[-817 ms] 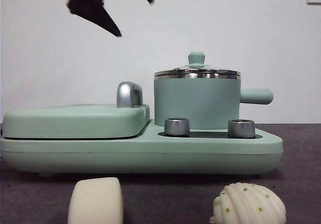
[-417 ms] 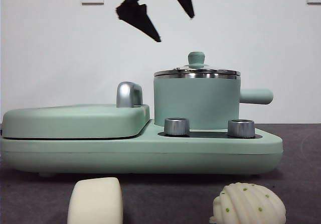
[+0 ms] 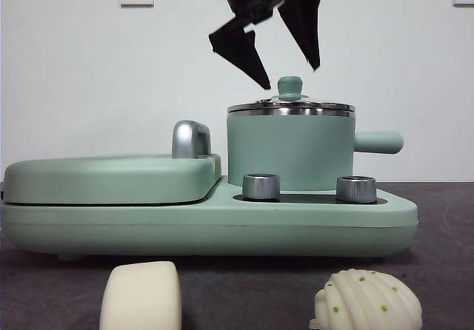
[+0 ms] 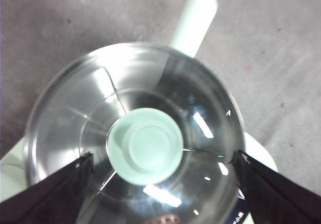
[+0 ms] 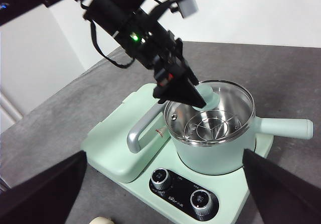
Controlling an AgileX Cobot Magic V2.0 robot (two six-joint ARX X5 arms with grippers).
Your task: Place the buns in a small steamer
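The small steamer stands on the right of a mint-green cooker, with its lid on and its green knob on top. My left gripper hangs open just above the knob, one jaw on each side. In the left wrist view the knob lies between my open jaws. The smooth bun and the ribbed, green-dotted bun lie on the table in front of the cooker. My right gripper is open and empty, high up and well back from the steamer.
The cooker base holds a flat griddle lid with a chrome handle on the left. Two steel dials sit in front of the steamer. The steamer's side handle points right. A white wall stands behind.
My left gripper has moved right and down from the upper left to just above the steamer's lid knob. The buns and the steamer have not moved.
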